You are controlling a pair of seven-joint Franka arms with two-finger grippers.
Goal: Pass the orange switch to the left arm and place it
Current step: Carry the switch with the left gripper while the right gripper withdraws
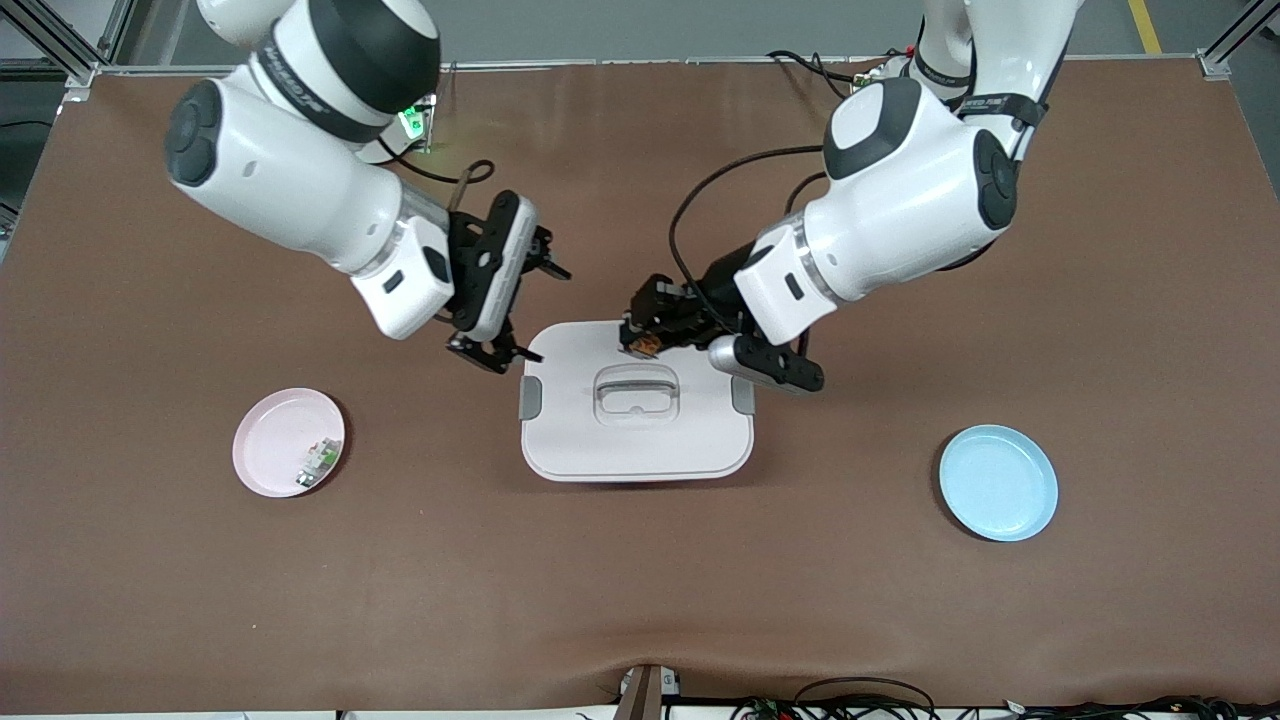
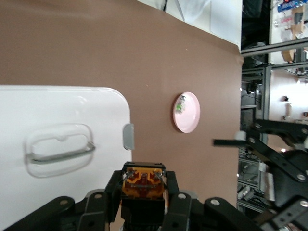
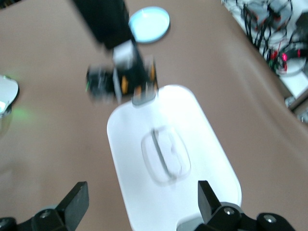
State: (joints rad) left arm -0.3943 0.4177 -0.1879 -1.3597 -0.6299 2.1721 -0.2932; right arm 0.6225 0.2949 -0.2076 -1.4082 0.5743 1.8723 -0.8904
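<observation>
Over the box (image 1: pixel 640 440), at its edge farther from the front camera: left pincer (image 1: pixel 640 335), clamped shut on the orange switch (image 1: pixel 645 346), orange face showing between the tips in the left wrist view. Beside the box corner toward the right arm's end, over bare counter (image 1: pixel 640 600): right pincer (image 1: pixel 545 315), tips wide apart and holding nothing.

Looks like the handover point, with the carry to the blue plate (image 1: pixel 1000 485) at the left arm's end not yet done.

Risks from here:
- Dropping the switch. Tiny part, held only at the fingertips; a jolt or quick swing could work it loose. Would likely land on the lid or bounce onto the counter.
- Touching the box. Appears to hang well above the lid and the grey handle (image 1: pixel 637 390). Sideways travel much lower down could scrape the lid or catch the handle or a side latch, against the task's own rule.
- Clipping the other arm. Both pincers near each other around the same corner of the box; a careless turn by either could knock the switch out of the grip.
- Snagging the black cable looping near the left wrist.

Away from all this: pink plate (image 1: pixel 270 440) toward the right arm's end, with a small white-and-green part (image 1: pixel 318 462) on it.
</observation>
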